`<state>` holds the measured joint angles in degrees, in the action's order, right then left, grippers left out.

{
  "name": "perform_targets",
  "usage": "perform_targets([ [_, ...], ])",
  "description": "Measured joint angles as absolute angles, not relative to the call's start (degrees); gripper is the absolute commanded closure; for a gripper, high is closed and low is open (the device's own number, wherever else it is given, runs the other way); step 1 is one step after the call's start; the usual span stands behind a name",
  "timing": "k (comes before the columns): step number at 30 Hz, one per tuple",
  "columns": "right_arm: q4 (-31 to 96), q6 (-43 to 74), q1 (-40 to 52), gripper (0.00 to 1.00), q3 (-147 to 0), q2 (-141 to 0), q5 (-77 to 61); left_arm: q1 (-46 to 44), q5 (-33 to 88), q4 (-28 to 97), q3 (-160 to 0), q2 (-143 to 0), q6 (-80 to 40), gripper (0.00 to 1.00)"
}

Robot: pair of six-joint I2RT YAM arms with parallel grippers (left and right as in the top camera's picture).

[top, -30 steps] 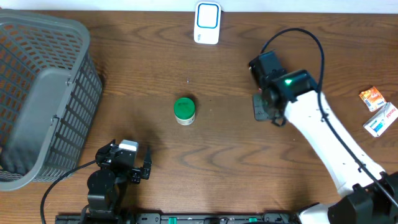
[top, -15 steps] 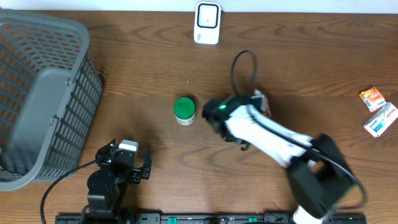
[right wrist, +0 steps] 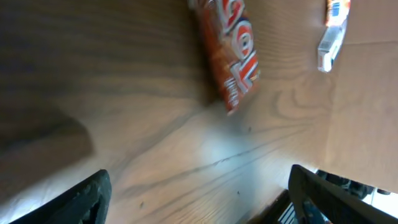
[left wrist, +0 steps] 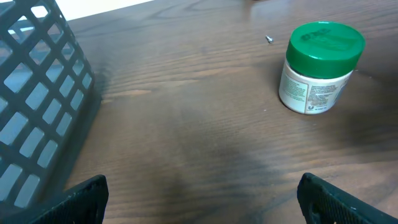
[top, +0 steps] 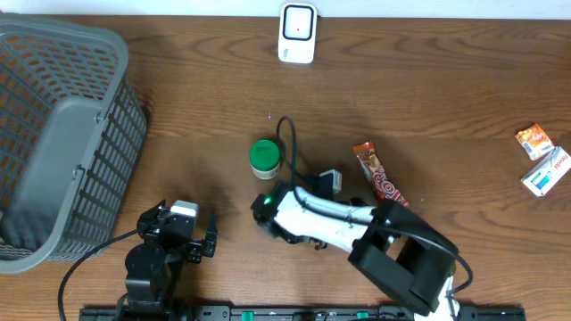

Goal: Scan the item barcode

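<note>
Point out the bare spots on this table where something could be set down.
Bare wood lies between the basket and the jar, and between the snack bar and the small boxes at the right. It is crowded in the middle, where the right arm lies beside jar and bar.

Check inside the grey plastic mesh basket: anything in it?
In the grey plastic mesh basket only its own lattice shows, no item visible. Its left edge is cut off and shadowed, so unconfirmed there.

One basket (top: 107,143); one green-lidded jar (top: 264,158); one scanner (top: 297,33); one red snack packet (top: 379,176); one orange packet (top: 533,140); one white box (top: 546,171).
</note>
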<state>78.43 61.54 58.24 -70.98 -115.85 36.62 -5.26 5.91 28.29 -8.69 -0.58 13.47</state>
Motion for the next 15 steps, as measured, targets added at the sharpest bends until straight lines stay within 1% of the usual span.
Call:
perform_targets([
  [4,76.7,61.1,57.5,0.12,-71.0,-115.8,34.4,-5.3,5.9,28.3,-8.7,-0.6,13.5,0.02],
  [5,75.7,60.5,56.6,0.13,-71.0,-115.8,33.9,-5.3,5.9,28.3,-8.7,-0.6,13.5,0.02],
  [7,72.7,58.3,54.6,0.21,-71.0,-115.8,33.1,-5.3,5.9,28.3,-8.7,-0.6,13.5,0.02],
  [8,70.8,56.8,53.3,0.23,-71.1,-115.8,33.0,-5.3,5.9,28.3,-8.7,-0.6,13.5,0.02],
  [11,64.8,51.3,48.8,0.27,-71.2,-115.7,33.7,-5.3,5.9,28.3,-8.7,-0.6,13.5,0.02],
  [15,56.2,44.3,43.0,0.27,-71.6,-115.1,35.2,-5.3,5.9,28.3,-8.7,-0.6,13.5,0.02],
])
